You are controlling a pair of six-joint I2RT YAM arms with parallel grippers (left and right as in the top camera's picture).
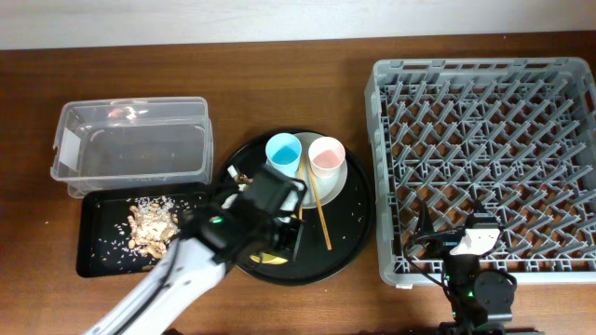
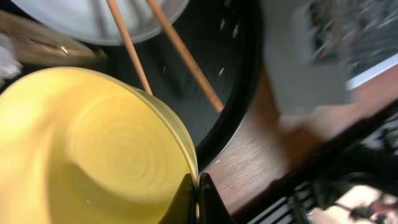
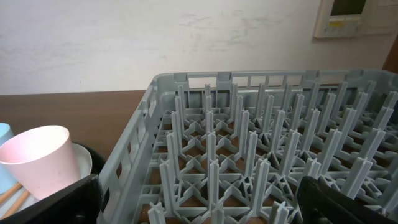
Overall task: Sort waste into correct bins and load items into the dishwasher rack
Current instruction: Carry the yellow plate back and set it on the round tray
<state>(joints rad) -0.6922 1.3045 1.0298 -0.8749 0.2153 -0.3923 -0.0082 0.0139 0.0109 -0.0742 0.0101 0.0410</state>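
My left gripper (image 2: 198,190) is shut on the rim of the small yellow bowl (image 2: 93,149), over the front of the round black tray (image 1: 358,219). In the overhead view the left gripper (image 1: 275,244) hides most of the bowl (image 1: 270,259). The plate (image 1: 337,181) carries the blue cup (image 1: 283,151) and pink cup (image 1: 326,156). The chopsticks (image 1: 319,209) lean off it. A gold foil wrapper (image 2: 37,46) and a bit of tissue (image 2: 5,59) lie beside the bowl. My right gripper (image 3: 205,211) is open and empty over the dishwasher rack (image 3: 249,155) at its front edge (image 1: 475,237).
The clear tub (image 1: 130,140) stands at the back left. The shallow black tray (image 1: 98,247) in front of it holds tan food scraps (image 1: 154,223) and rice grains. The rack (image 1: 484,158) fills the right side. The pink cup (image 3: 40,162) shows left of the rack wall.
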